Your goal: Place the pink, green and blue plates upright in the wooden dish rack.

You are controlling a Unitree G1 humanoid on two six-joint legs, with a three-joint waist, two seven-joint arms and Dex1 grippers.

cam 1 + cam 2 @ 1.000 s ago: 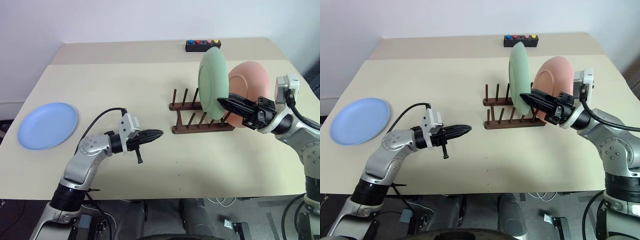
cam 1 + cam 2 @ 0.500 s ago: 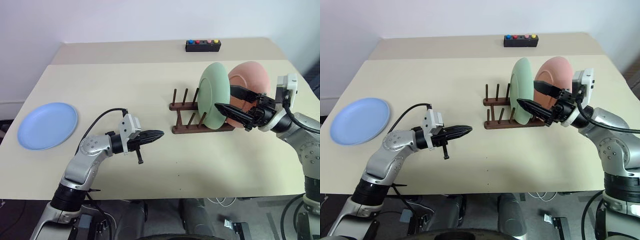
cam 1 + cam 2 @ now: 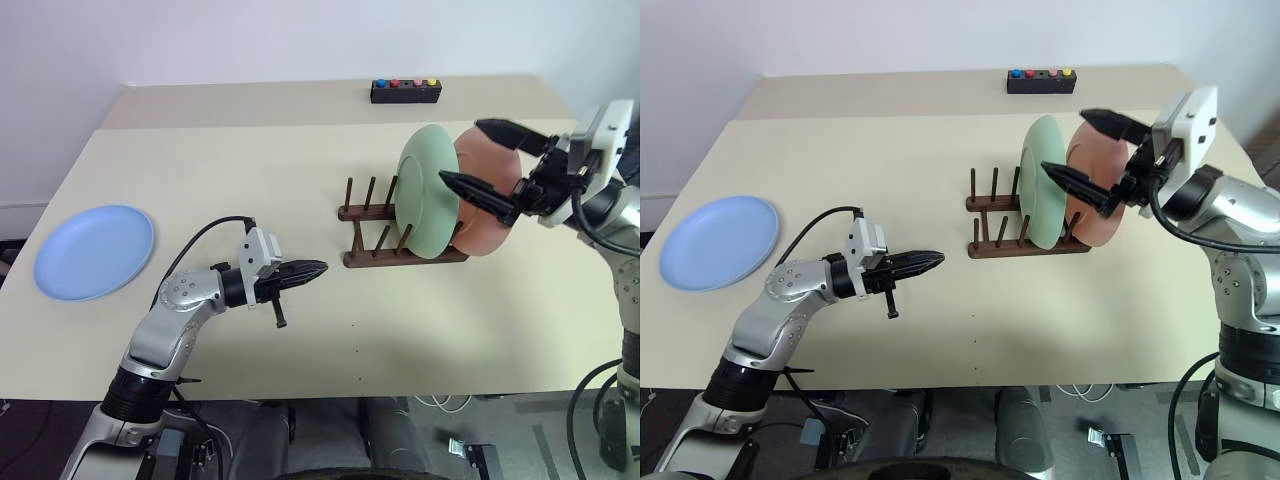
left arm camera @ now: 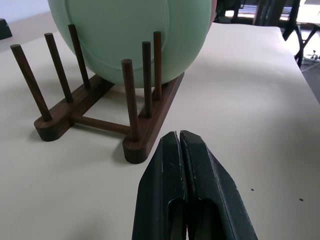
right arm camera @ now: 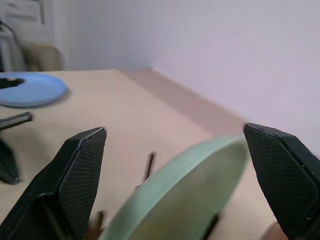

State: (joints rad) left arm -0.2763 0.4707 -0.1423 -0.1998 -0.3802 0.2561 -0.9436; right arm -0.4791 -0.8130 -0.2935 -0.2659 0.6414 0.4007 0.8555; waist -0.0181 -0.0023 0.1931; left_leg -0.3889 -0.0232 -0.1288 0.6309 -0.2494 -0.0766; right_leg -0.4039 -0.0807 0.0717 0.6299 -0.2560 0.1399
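Left eye view shows us the green plate (image 3: 428,192) upright in the wooden dish rack (image 3: 398,238), with the pink plate (image 3: 484,200) upright just behind it at the rack's right end; the blue plate (image 3: 95,250) lies flat near the table's (image 3: 250,160) left edge, well apart from the rack; we judge the step in hand to be drawing clear of the green plate, so we should lift the right gripper (image 3: 487,160) straight away without brushing either rim, since a nudge could tip a plate off its pegs; its fingers are spread wide, straddling the plates' upper edges, holding nothing; the left gripper (image 3: 305,272) hovers in front of the rack, pointing toward it, its fingers pressed together and empty; the blue plate is left for us to fetch.
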